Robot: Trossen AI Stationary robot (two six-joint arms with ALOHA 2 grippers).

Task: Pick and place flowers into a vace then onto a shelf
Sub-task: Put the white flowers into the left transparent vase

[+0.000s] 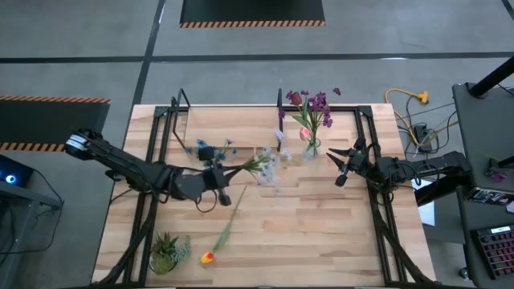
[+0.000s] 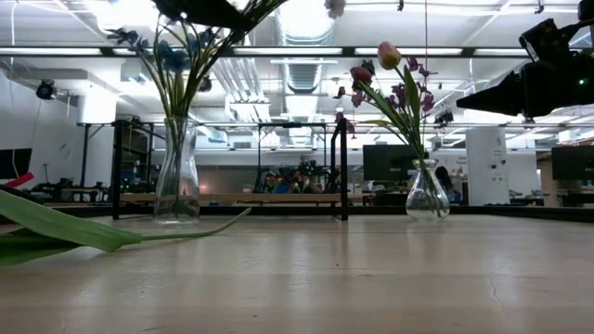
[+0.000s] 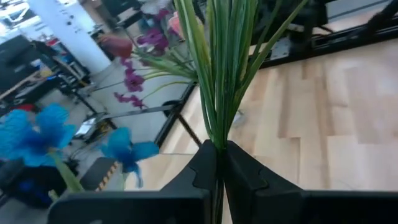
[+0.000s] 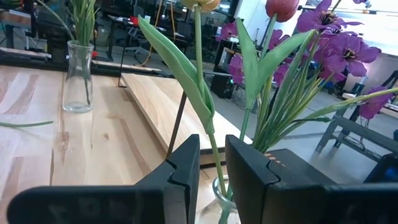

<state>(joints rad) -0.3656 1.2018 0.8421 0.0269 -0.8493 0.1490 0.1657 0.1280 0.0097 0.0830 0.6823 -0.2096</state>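
A: Left wrist view first: left tool [image 3: 219, 163] is clamped on a bundle of green stems [image 3: 219, 74], fingers pressed together with the stems running between them. From above, this tool [image 1: 215, 178] sits over the middle-left of the table [image 1: 321, 233], stems angling out toward a clear vase [image 1: 271, 171], whose position under the blooms is hard to fix.

B: Right side?

A: Right tool [image 4: 211, 180] has its fingers parted a little, nothing in the gap; the thin stem seen between them stands beyond. The stem belongs to the bouquet of purple and pink flowers [image 1: 312, 108] standing in a round glass vase [image 1: 310, 147]. In the high view the right tool [image 1: 344, 163] hangs just beside that vase, toward the table's right edge.

B: Other items?

A: Low view: tall vase [image 2: 176, 176] holds blue blooms; round vase [image 2: 427, 193] stands well apart from it. One orange-yellow tulip [image 1: 208, 257] lies loose on the table near a small potted plant [image 1: 166, 250]. Shelf [image 1: 233, 128] runs along the far edge, bare plank between black brackets.
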